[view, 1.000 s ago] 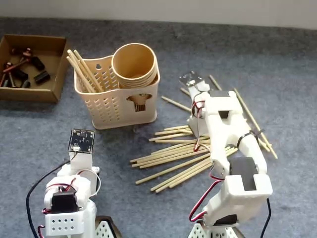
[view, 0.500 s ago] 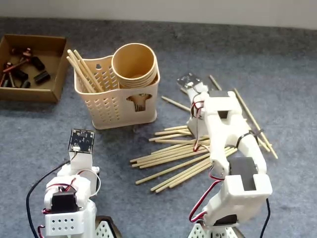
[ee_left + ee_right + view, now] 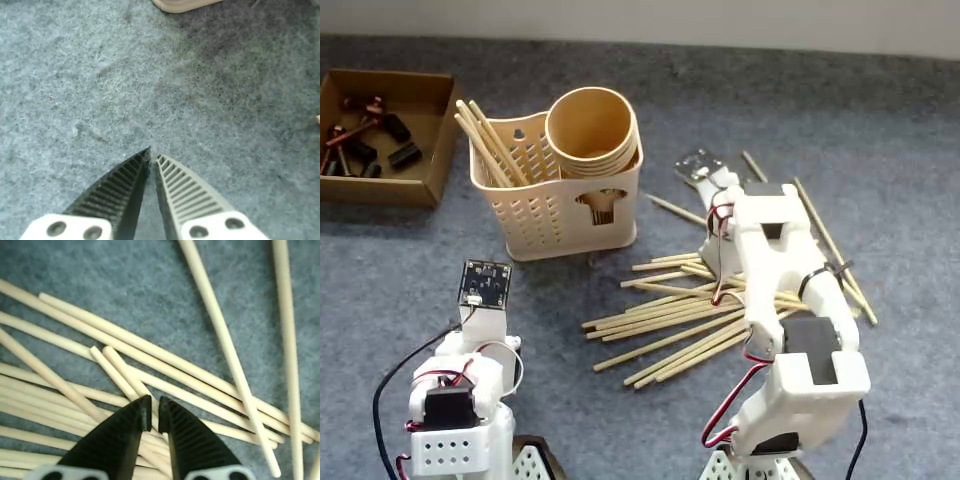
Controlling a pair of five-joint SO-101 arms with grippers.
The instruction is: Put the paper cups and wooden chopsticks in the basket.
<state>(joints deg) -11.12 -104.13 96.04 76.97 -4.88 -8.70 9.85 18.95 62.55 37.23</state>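
Hanging tip-down over the scattered pile of wooden chopsticks [image 3: 660,320], the right pincer [image 3: 154,415] has its two black fingers drawn close, with only a slit between the tips. Several sticks run directly under those tips, crossing beneath them at a slant. Two stick ends point toward the slit, and I cannot tell whether any stick is actually pinched. Most of the pile fans out from under the pincer back toward the left arm. A few long sticks [image 3: 830,240] lie apart on its outer side, away from the other arm.

On the inner side of the right pincer, toward the left arm, the basket [image 3: 555,215] stands upright on the grey carpet [image 3: 100,75], near the pincer but not touching it. The paper cups [image 3: 592,125] sit nested in one stack inside it, at the end nearer the right pincer. A bundle of sticks [image 3: 480,135] leans in the end farther from it.

The left pincer [image 3: 151,156] points down at the carpet, well short of the basket, whose bottom edge shows far ahead of its tips. Its ribbed fingers are narrowed to a thin wedge, the tips all but meeting, and they hold nothing.

Beyond the basket from the right pincer, a cardboard box [image 3: 380,190] rests on the carpet, well apart, with small dark parts inside.
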